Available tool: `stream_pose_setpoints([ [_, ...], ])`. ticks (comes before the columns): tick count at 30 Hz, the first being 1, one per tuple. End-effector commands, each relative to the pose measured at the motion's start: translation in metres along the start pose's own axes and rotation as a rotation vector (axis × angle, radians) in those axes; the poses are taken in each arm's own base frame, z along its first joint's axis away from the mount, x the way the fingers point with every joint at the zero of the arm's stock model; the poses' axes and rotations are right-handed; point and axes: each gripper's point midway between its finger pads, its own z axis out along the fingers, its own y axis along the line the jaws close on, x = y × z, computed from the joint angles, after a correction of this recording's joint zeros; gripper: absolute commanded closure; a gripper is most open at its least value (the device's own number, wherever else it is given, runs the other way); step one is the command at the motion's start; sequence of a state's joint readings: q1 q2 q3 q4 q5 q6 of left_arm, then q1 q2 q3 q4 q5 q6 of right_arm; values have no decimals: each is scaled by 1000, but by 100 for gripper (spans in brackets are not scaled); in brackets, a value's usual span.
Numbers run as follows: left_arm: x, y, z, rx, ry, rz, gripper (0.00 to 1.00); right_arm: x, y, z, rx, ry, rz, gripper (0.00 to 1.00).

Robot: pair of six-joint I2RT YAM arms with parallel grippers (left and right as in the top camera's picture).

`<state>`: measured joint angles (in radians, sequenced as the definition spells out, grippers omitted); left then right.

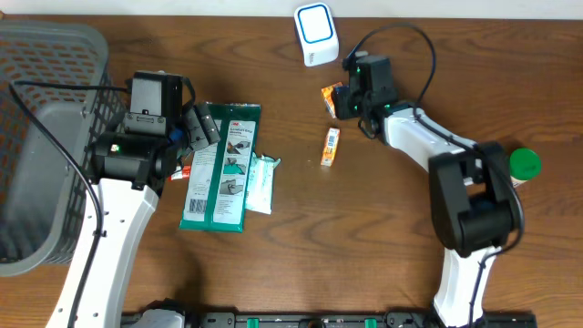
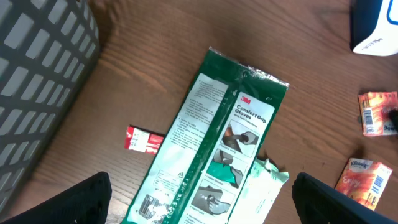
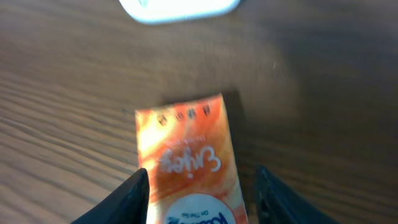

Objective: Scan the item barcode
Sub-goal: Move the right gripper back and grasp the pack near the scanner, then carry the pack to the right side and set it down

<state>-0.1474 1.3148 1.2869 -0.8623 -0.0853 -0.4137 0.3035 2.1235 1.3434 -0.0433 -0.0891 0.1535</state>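
A small orange tissue packet (image 3: 186,155), judged light, soft and slick-wrapped, is seen flat on the table (image 1: 383,228) near the white scanner (image 1: 316,34), straddled by the right hand (image 3: 200,186), partly open, not yet clamped; a gentle pinch across its long edges is advised.

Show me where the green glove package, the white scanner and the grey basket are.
green glove package (image 1: 223,169): overhead view, middle of its face.
white scanner (image 1: 316,32): overhead view, its top face.
grey basket (image 1: 55,55): overhead view, its lattice wall.
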Motion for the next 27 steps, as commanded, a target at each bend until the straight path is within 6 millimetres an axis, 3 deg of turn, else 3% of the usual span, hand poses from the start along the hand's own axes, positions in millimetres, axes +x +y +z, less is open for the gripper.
stream_pose_setpoints([
  [1, -6, 1, -4, -6, -20, 12, 7, 8, -10, 12, 19, 17, 16, 56],
  [2, -6, 1, -4, -6, -20, 12, 7, 10, -10, 13, 21, 23, 17, 64],
  [4, -6, 1, -4, -6, -20, 12, 7, 11, -14, 11, 27, 30, 23, 99],
  [9, -6, 1, -4, -6, -20, 12, 7, -11, -41, -28, 68, 18, 69, 99],
  [12, -6, 1, -4, -6, -20, 12, 7, -21, -65, -70, 113, 31, 114, 99],
  [14, -6, 1, -4, -6, -20, 12, 7, -20, -95, -112, 199, 63, 152, 99],
  [15, -6, 1, -4, -6, -20, 12, 7, -11, -114, -139, 261, 110, 145, 99],
  [19, -6, 1, -4, -6, -20, 12, 7, 36, -155, -186, 406, 299, 183, 99],
  [22, -6, 1, -4, -6, -20, 12, 7, 61, -181, -201, 490, 386, 226, 99],
  [26, -6, 1, -4, -6, -20, 12, 7, 84, -199, -201, 511, 437, 277, 97],
  [27, -6, 1, -4, -6, -20, 12, 7, 93, -205, -200, 516, 458, 295, 62],
])
